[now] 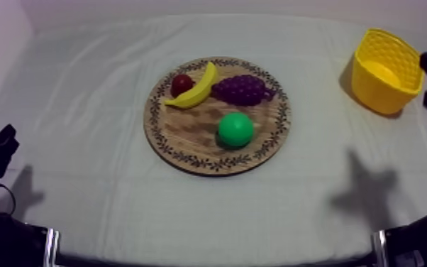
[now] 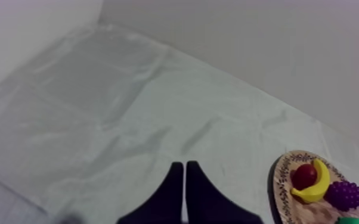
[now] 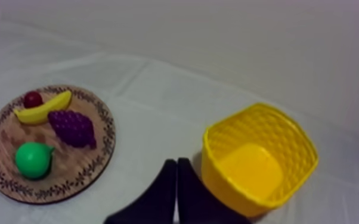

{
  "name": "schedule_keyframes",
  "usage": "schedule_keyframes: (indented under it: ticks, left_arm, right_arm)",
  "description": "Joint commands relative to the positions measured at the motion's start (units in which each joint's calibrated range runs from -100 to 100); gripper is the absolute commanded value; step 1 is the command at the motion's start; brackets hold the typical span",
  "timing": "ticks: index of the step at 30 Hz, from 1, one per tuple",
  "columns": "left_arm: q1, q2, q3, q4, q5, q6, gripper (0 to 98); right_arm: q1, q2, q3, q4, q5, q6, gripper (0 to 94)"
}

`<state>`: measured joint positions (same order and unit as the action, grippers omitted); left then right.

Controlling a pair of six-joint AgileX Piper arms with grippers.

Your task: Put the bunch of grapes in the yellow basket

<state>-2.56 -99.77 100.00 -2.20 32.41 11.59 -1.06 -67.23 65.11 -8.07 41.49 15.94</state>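
Our left gripper (image 2: 184, 167) is the closest thing to its own camera: two black fingers pressed flat together into a narrow wedge, gripping nothing, over bare cloth (image 2: 98, 119). Same deal with our right gripper (image 3: 176, 162), fingers tight against each other and nothing in them. It hangs high above the table, and from above the basket (image 3: 226, 184) shows just beside it at about 9 o'clock.

Now the grapes (image 1: 241, 90), which is what we care about. From above they lie on the board at about 1 o'clock, stem end toward the rim and fully inside the patterned edge. The banana (image 1: 195, 89) is just beside them at 9 o'clock, though we can't tell if the two actually touch. A small red fruit (image 1: 181, 84) sits tucked against the banana's inner side. The pear (image 1: 235, 130) is at about 4 o'clock on the board, a little apart from the grapes.

Relative to the grippers, from our right fingertips the grapes are off at around 9 o'clock, well apart, on the same side as the basket and beyond it. From our left fingertips they're out past the board's near rim at around 3 to 4 o'clock, even further off. Neither gripper touches the grapes or the board. From above, the basket stands upright at the board's 2 o'clock, well apart from it.
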Motion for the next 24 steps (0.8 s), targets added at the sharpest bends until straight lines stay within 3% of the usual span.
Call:
schedule_keyframes:
  ticks: [1,6,14,24]
  left_arm:
    - [-0.01,0.03,0.00,-0.02,0.01,0.01,0.1]
    - [-0.01,0.03,0.00,-0.02,0.01,0.01,0.1]
    - [-0.01,0.03,0.00,-0.02,0.01,0.01,0.1]
    - [-0.01,0.03,0.00,-0.02,0.01,-0.02,0.1]
  right_arm:
    - [-0.05,8.23,-12.79,-1.88,3.18,2.15,0.7]
    - [-0.89,19.09,-25.13,-5.94,9.79,6.70,0.7]
    - [-3.35,37.47,-45.29,-9.62,23.96,12.58,0.7]
    - [-7.86,57.80,-59.23,-9.56,35.65,18.39,1.0]
